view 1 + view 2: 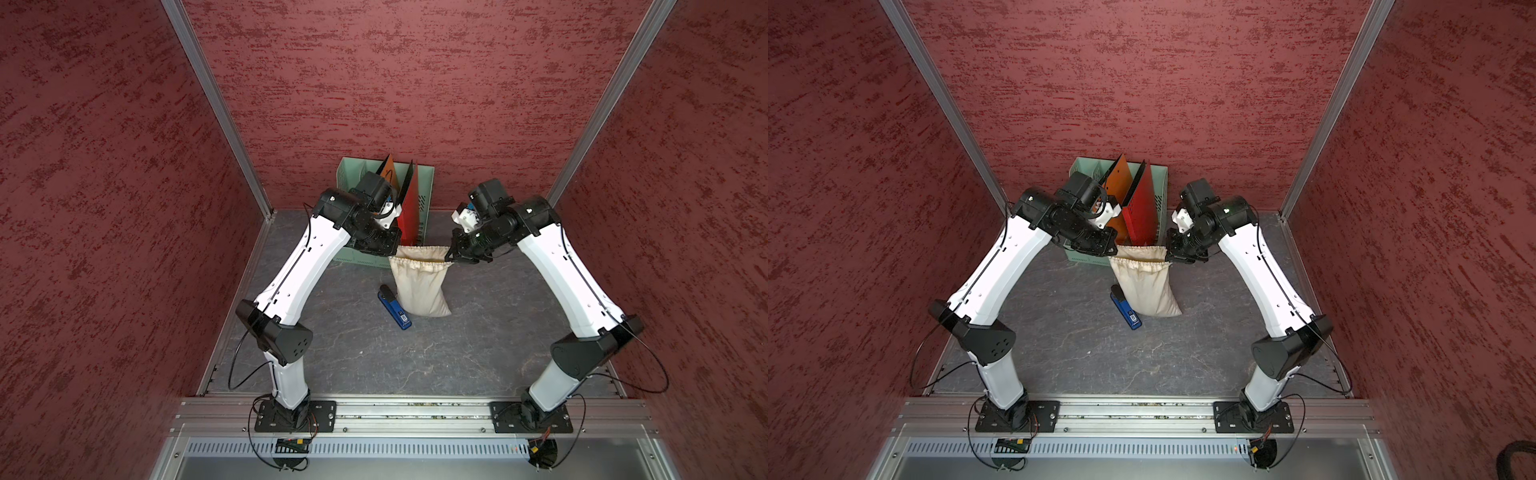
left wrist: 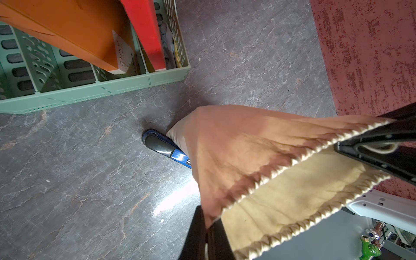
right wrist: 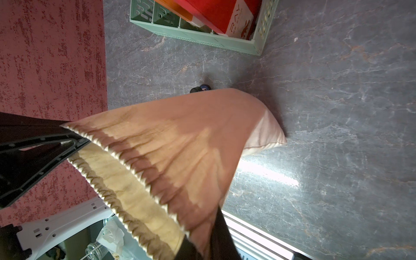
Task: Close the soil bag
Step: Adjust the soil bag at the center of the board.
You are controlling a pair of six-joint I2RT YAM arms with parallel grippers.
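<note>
The cream soil bag (image 1: 419, 286) (image 1: 1144, 286) hangs lifted by its ruffled neck, and its lower corner rests on the grey floor. My left gripper (image 1: 394, 250) (image 2: 206, 225) is shut on the left end of the neck. My right gripper (image 1: 449, 257) (image 3: 204, 245) pinches the right end, with cloth between its fingers. The neck is stretched between them as a narrow open slit, and pale lining shows inside the soil bag (image 2: 292, 193) (image 3: 126, 186). What the bag holds is hidden. The left wrist view also shows the right gripper (image 2: 369, 146) with a loop of cord in it.
A blue stapler (image 1: 395, 309) (image 2: 162, 146) lies on the floor against the bag's left side. A green file rack (image 1: 424, 187) (image 2: 90, 90) holding an orange and a red folder stands just behind the grippers. Red walls close in both sides and the back.
</note>
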